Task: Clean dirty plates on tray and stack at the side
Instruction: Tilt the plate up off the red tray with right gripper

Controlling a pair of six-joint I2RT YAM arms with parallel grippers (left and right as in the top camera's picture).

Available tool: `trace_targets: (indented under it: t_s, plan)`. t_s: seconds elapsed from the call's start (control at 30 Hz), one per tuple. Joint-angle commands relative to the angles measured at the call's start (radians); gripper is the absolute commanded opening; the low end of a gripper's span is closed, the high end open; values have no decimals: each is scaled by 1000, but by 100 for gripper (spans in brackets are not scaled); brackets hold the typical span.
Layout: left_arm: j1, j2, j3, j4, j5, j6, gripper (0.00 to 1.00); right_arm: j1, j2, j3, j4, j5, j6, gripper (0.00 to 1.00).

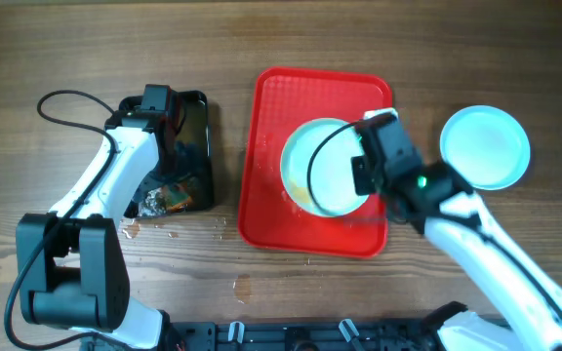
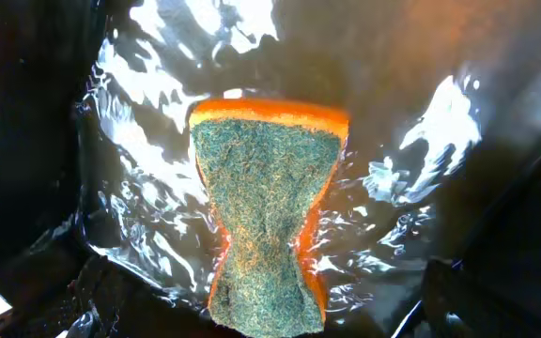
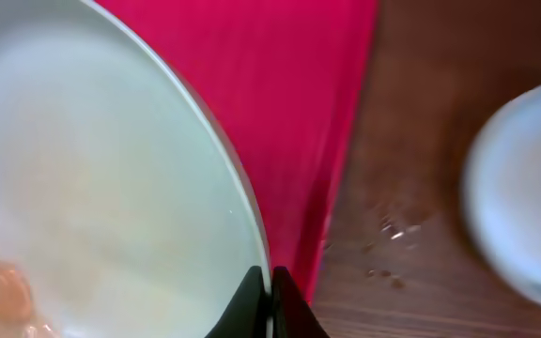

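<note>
A pale blue plate [image 1: 322, 161] with an orange smear lies over the red tray [image 1: 271, 107]. My right gripper [image 1: 362, 175] is shut on its right rim; the right wrist view shows the fingers [image 3: 270, 284] pinching the plate's [image 3: 92, 169] edge above the tray [image 3: 289, 94]. A second, clean-looking plate [image 1: 486, 146] sits on the bare wood to the right and also shows in the right wrist view [image 3: 524, 207]. A third plate is not visible. My left gripper [image 2: 261, 324] is open over a green and orange sponge [image 2: 270, 197], its fingers wide on either side.
The sponge lies in shallow water in a smaller black tray [image 1: 195, 107] left of the red tray. Crumbs and water drops dot the wood [image 1: 227, 229] near the front of both trays. A black cable [image 1: 66, 97] loops off the left arm.
</note>
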Motion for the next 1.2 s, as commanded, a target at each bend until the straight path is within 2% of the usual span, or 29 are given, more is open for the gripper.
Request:
trace_targets:
  t_s: [0.0, 0.17, 0.7, 0.83, 1.17]
  plan:
    - [5, -13, 0, 0, -9, 5, 100, 94, -19, 12, 2, 428, 30, 4]
    - [5, -13, 0, 0, -9, 5, 100, 195, -18, 12, 6, 610, 18, 4]
    - [5, -13, 0, 0, -9, 5, 100, 517, -14, 12, 75, 899, -317, 4]
    - [5, -13, 0, 0, -9, 5, 100, 558, -14, 12, 109, 972, -341, 4]
    - [5, -13, 0, 0, -9, 5, 100, 572, -14, 12, 142, 978, -367, 4]
